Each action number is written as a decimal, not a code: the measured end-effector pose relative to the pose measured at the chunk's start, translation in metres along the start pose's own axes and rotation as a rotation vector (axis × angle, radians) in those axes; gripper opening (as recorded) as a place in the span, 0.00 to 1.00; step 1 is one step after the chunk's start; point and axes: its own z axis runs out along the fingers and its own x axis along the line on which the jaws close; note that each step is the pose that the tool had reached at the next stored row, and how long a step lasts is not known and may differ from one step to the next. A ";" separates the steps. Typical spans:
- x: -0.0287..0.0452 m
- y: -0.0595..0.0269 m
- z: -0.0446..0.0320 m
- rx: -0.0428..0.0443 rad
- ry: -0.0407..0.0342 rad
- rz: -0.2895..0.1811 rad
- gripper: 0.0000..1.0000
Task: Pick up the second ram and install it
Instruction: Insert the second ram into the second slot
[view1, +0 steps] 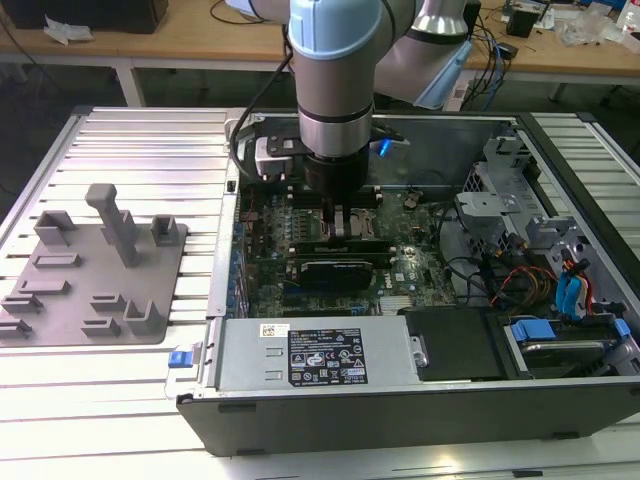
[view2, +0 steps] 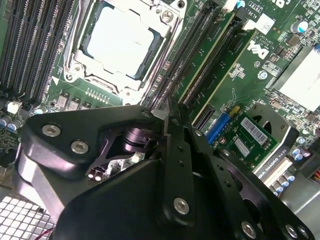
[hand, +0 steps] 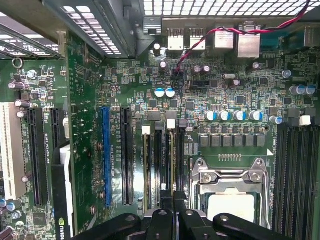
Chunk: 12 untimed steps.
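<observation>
Arm (view1: 338, 60) – grey metal tube w/ pale blue joint caps, black wrist section. Gripper (view2: 172, 117) – matte black plastic links, silver screws, round pivot bolts.

A ribbed metal table (view1: 130, 140) carries everything. On it rest an open computer case (view1: 400, 400) and a grey holder tray (view1: 95, 275).

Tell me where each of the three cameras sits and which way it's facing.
Exterior view: off the arm, above the table, looking down into the open computer case; the arm reaches in.
First wrist view: on the arm, looking down at the motherboard; the gripper shows.
Second wrist view: on the arm, looking along the gripper at the board.
Both wrist views share the CPU socket.
</observation>
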 end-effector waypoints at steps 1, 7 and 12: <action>0.0000 0.0001 0.0000 -0.0003 0.0000 0.000 0.09; -0.0001 -0.0006 -0.0065 0.0001 -0.0001 0.000 0.17; -0.0002 -0.0025 -0.0277 -0.0011 -0.0004 0.000 0.17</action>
